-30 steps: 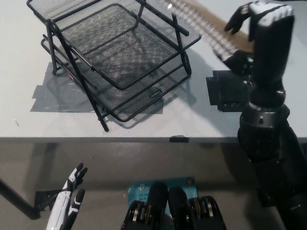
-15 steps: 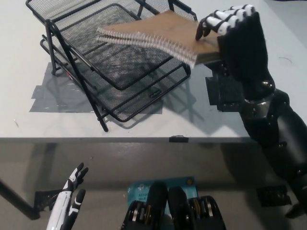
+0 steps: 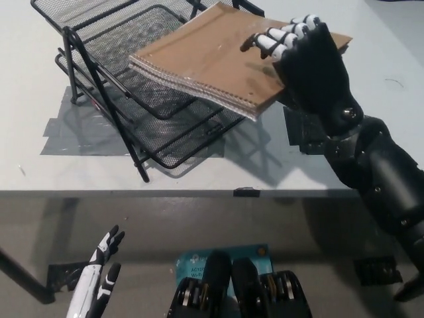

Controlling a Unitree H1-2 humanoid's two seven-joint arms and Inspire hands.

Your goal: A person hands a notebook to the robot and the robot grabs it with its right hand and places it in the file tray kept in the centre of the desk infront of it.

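One spiral-bound notebook (image 3: 218, 56) hangs over the right side of the single two-tier mesh file tray (image 3: 119, 79) on the worktop (image 3: 40, 169). The black right robot hand (image 3: 301, 56) clamps the notebook's right edge. It looks light and fairly stiff with a plain cardboard cover, so an edge pinch should suffice. The white left robot hand (image 3: 99, 278) rests low at near left, fingers apart.

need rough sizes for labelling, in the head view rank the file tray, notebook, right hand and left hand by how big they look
1. file tray
2. notebook
3. right hand
4. left hand, partly cut off at the picture's edge and below the desk, so unsure
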